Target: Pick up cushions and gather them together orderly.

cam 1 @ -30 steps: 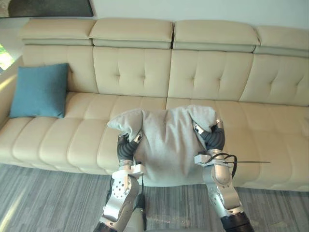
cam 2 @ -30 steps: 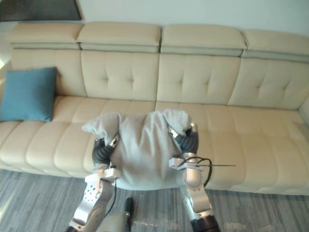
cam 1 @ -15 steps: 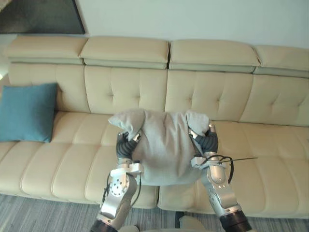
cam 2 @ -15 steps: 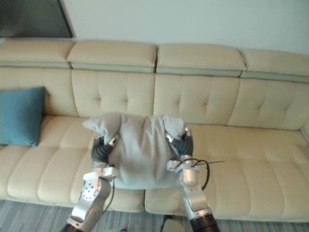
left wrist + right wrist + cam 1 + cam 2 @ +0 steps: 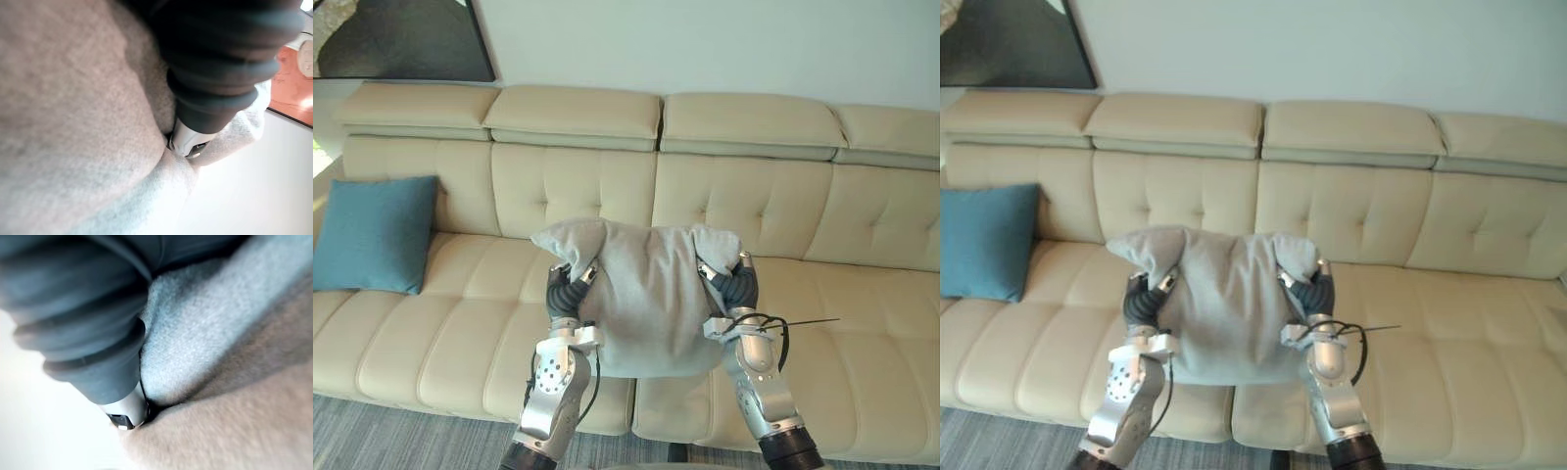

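Note:
A large grey cushion (image 5: pixel 646 294) hangs in front of the beige sofa (image 5: pixel 862 323), held up between my two hands over the middle seats. My left hand (image 5: pixel 566 286) presses into its left side and my right hand (image 5: pixel 736 284) into its right side, both sunk into the fabric. The left wrist view has the grey cushion (image 5: pixel 73 122) bulging round the left hand (image 5: pixel 220 73). In the right wrist view the cushion (image 5: pixel 234 382) folds round the right hand (image 5: pixel 78 333). A blue cushion (image 5: pixel 374 235) leans upright against the sofa's backrest at the far left.
The long sofa spans the whole view, with bare seats between the blue cushion and the grey one and on the right. A dark framed picture (image 5: pixel 401 39) hangs on the wall at the upper left. Grey floor (image 5: pixel 372 431) shows at the lower left.
The camera has shifted: less floor shows and the sofa sits lower in view. The grey cushion stays between both hands, still at about the same height.

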`<state>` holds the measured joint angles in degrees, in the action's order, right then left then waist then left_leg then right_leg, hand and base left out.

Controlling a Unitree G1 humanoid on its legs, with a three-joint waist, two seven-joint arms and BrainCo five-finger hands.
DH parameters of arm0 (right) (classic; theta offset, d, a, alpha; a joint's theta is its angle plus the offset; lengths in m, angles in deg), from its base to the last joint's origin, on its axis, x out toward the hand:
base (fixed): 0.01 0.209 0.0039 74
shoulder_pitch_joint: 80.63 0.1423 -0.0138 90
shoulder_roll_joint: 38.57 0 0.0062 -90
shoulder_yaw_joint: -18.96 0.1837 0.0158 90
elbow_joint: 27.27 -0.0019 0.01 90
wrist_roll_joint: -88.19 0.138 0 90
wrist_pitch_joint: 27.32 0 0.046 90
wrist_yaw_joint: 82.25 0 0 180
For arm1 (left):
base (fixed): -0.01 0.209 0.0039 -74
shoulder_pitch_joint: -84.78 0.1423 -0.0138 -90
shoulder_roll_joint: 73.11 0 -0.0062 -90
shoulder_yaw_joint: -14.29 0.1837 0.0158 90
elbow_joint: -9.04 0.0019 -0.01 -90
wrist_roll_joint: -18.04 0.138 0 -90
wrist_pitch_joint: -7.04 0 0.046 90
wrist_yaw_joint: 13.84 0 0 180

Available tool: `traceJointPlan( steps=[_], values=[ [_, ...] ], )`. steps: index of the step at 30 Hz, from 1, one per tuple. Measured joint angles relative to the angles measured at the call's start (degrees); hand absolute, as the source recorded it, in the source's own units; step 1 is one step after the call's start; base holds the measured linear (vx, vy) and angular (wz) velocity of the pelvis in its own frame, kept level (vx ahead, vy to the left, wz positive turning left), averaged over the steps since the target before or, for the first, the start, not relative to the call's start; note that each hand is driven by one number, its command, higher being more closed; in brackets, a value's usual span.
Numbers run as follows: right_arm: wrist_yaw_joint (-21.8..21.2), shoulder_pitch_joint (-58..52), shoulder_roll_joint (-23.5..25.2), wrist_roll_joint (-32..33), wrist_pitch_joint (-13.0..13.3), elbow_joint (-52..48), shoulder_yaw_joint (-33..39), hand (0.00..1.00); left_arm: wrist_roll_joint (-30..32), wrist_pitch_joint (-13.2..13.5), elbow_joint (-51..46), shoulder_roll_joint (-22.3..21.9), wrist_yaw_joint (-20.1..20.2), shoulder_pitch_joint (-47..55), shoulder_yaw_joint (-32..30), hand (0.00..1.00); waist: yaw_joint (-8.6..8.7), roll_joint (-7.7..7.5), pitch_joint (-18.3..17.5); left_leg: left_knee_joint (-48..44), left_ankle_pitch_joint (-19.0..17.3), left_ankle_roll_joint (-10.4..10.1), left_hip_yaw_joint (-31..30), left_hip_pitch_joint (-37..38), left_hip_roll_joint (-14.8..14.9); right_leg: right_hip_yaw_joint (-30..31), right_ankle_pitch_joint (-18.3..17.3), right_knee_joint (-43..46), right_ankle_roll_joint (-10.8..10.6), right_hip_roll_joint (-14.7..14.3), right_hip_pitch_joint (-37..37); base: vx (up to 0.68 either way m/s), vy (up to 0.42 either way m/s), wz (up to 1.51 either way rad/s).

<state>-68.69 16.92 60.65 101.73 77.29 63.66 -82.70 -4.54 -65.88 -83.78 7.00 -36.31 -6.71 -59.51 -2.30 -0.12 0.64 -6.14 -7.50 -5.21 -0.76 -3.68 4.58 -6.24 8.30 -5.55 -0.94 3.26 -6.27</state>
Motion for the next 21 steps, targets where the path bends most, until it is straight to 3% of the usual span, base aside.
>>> traceJointPlan(
  steps=[6, 11, 21],
  values=[
    [3.35, 18.73, -1.25, -4.01, 0.24, 3.41, 0.03, 1.0, 0.01, 1.54, 7.01, 2.27, -5.26, -19.28, -3.99, 1.0, -0.09, 0.19, 5.26, 0.24, 4.72, -0.96, -0.83, -8.95, -0.55, -1.52, 4.17, 0.42, 1.25, 0.85, -8.83, -0.16, -0.039, 0.15],
    [8.36, 28.59, -2.84, -9.15, -0.59, 4.54, 0.21, 1.0, -0.91, 3.15, 13.09, 2.79, -8.93, -32.76, -5.96, 1.0, -0.65, 0.3, 6.24, 0.14, 7.22, -2.09, 0.08, -18.38, 0.66, -1.36, 5.81, 0.44, 1.74, 0.35, -18.51, -0.2, -0.039, -0.01],
    [18.5, 49.52, -5.01, -18.27, -1.73, 12.37, 3.05, 1.0, -6.69, 4.81, 31.63, 4.44, -10.02, -60.53, -10.02, 1.0, 1.05, 0.25, 11.66, 5.11, 12.11, -4.34, 2.31, -26.59, 2.08, -1.27, 8.1, 0.46, 1.76, -0.76, -30.08, -0.09, -0.01, -0.08]
  ],
)
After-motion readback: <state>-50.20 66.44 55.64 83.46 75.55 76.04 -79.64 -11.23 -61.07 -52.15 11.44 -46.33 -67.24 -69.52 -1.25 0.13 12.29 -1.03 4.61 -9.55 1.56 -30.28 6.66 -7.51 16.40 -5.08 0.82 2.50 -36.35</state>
